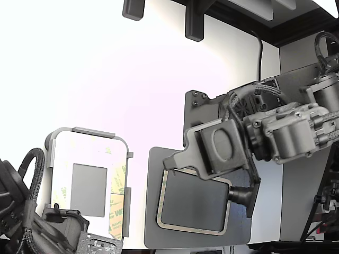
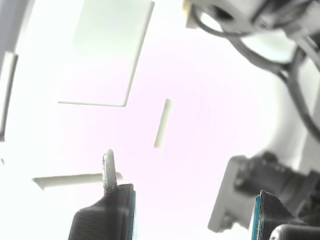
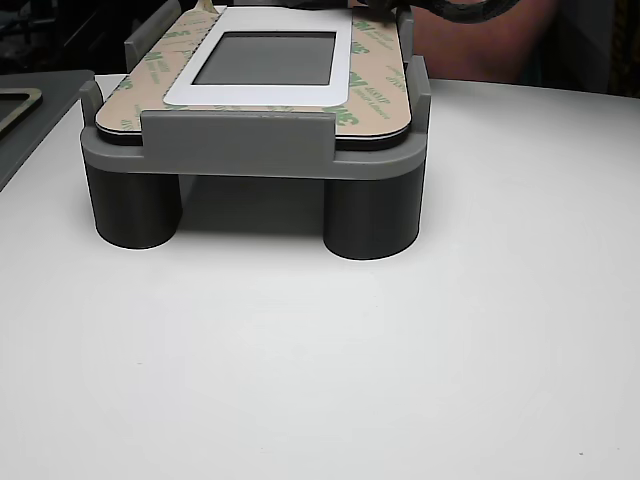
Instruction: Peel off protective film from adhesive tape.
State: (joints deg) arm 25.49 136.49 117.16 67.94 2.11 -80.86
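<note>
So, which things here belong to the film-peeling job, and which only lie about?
Job:
- protective film on the adhesive tape
- white panel
- grey fixture
- claw, open

Lying about:
- tan ring on its dark plate
- second arm

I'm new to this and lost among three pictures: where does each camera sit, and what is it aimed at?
Exterior view: overhead, looking down on the white panel in its grey fixture; arm hardware shows on both sides.
Wrist view: rides the gripper, fingertips in frame, scene washed out.
Other view: table height, facing the fixture's end; no gripper shows.
Exterior and other views share panel and fixture.

Tape's far end (image 3: 375, 20) behind dark cable.
</note>
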